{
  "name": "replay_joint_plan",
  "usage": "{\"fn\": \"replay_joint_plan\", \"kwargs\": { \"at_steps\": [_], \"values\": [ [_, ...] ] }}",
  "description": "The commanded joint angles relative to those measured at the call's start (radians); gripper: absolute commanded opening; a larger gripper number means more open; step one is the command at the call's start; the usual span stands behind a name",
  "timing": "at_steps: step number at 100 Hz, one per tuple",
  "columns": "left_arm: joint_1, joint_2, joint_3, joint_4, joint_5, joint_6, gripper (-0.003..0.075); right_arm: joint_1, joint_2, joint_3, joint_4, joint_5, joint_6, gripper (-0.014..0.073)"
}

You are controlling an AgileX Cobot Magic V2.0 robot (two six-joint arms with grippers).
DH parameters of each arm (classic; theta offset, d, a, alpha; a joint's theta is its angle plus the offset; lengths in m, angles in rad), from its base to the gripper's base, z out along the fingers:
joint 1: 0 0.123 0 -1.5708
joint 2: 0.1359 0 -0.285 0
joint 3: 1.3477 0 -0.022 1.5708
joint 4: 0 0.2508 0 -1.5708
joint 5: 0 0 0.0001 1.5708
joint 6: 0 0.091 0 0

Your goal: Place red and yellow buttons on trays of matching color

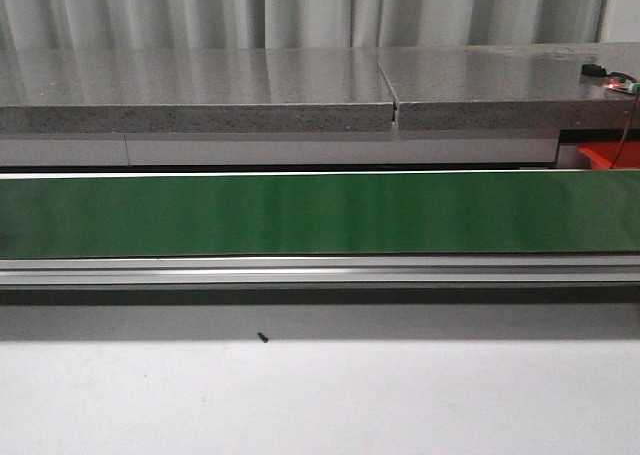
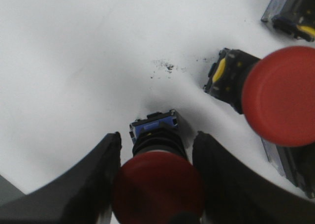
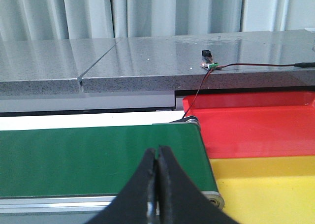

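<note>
- The left pincer (image 2: 156, 184) sits closed around a red button (image 2: 157, 187), one finger either side of its black body, so I'd say the step in hand is the lift.
- To do it well: keep the squeeze on the black collar under the cap, not the rounded cap itself, which looks like it'd slip. Keep it centred so the blue base (image 2: 153, 128) doesn't twist on the white surface (image 2: 74, 61).
- Watch the second red button (image 2: 280, 96) lying just beside it; the finger on that side has little room.
- Left arm looks to be pointing steeply down at the surface, low down with the button in its grip.
- Right pincer (image 3: 157, 184) is pressed together and holding nothing, aimed level over the end of the green belt (image 3: 98, 157).
- Red tray (image 3: 256, 128) and yellow tray (image 3: 266, 184) sit just past the belt's end, red being the farther one. That's where this button should end up, I reckon.
</note>
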Motion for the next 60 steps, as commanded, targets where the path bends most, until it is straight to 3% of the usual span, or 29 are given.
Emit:
{"fn": "replay_joint_plan", "kwargs": {
  "at_steps": [1,43,60],
  "values": [
    [0.0,-0.045,-0.027,-0.003,-0.018,0.001,0.0221,0.0,-0.022,-0.014,-0.008,-0.081,-0.002,-0.0067],
    [-0.002,-0.304,-0.032,-0.041,0.061,0.001,0.0209,0.0,-0.022,-0.014,-0.008,-0.081,-0.002,-0.0067],
    [-0.062,-0.387,-0.089,-0.043,0.116,0.032,0.0209,0.0,-0.022,-0.014,-0.008,-0.081,-0.002,-0.0067]
  ]
}}
